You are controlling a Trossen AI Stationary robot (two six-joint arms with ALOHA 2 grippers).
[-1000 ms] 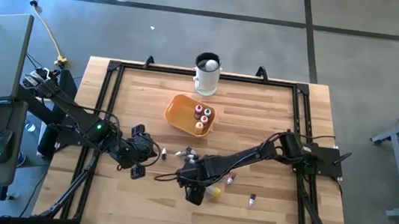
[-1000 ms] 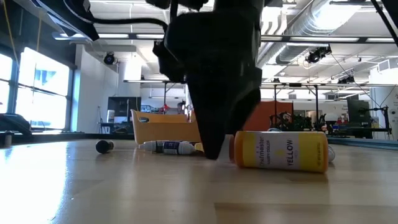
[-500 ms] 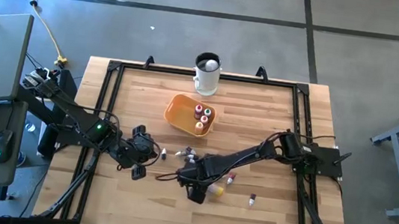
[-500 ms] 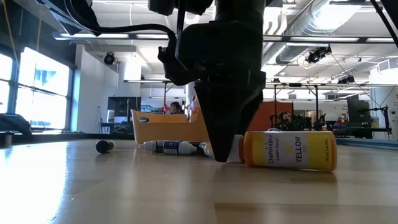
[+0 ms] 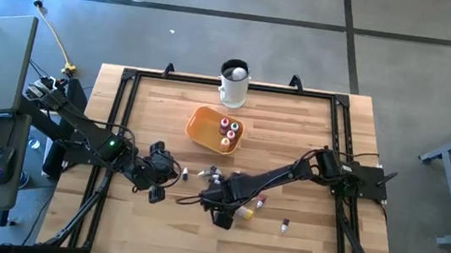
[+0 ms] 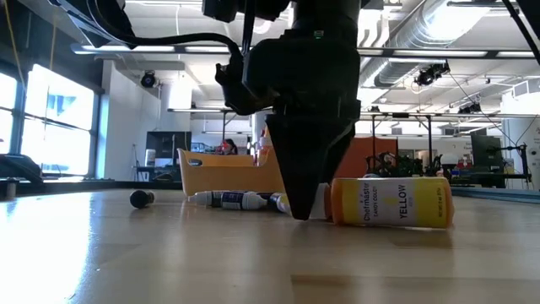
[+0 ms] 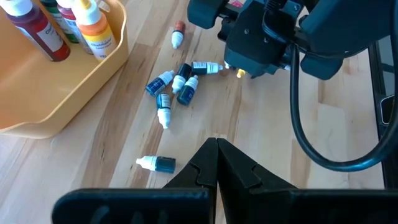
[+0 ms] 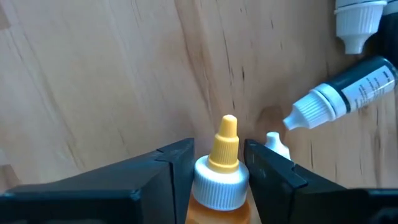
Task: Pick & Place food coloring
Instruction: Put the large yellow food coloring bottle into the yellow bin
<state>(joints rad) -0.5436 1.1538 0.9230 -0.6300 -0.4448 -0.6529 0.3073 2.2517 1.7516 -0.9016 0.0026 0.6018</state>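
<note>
My right gripper is down at the table near the middle of its front half, fingers part open around the neck of the yellow bottle. That bottle lies on its side on the wood, label reading YELLOW, its pointed yellow tip poking out between my fingers. From above, the bottle shows as a small yellow spot just beside the gripper.

My left gripper waits raised over the table's left half, fingers pressed together on nothing.

The rest of the food coloring is spread around. A cluster of dark blue bottles with white caps lies on its side between my two grippers, and one more blue bottle lies alone closer to my left gripper. A reddish bottle rests just beside my right forearm, and another small bottle lies apart toward the front right.

The orange bowl sits behind the centre, toward the back edge, with several bottles standing upright inside; one of them, a dark red one, stands next to an orange-yellow one. The white mug stands at the back edge, well behind the bowl.
</note>
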